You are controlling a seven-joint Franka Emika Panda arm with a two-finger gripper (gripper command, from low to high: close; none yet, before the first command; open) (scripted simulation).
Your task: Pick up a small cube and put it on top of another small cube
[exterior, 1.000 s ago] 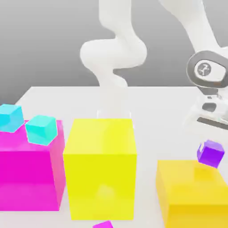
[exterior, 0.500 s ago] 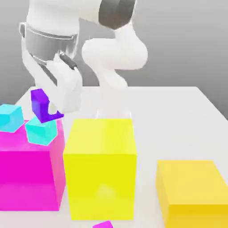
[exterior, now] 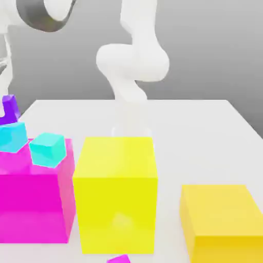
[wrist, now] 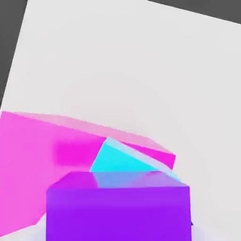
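Nearest the exterior camera stood a yellow block [exterior: 115,192], a second yellow block [exterior: 222,221] on that view's right and a magenta block [exterior: 33,198] on its left, all on the white table [exterior: 195,128]. Two cyan cubes [exterior: 47,149] rested on the magenta block. Farther back, the small cube [exterior: 9,109] [wrist: 117,207] hung just above the far cyan cube [exterior: 12,136] [wrist: 123,162]; my gripper clamped it.

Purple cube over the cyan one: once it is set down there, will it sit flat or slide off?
The purple cube looks rigid with flat faces, so it should neither roll nor sag. Its glossy finish suggests it could slip. The cyan cube beneath is equally small and sits askew on the magenta block, so an off-centre placement may tip.
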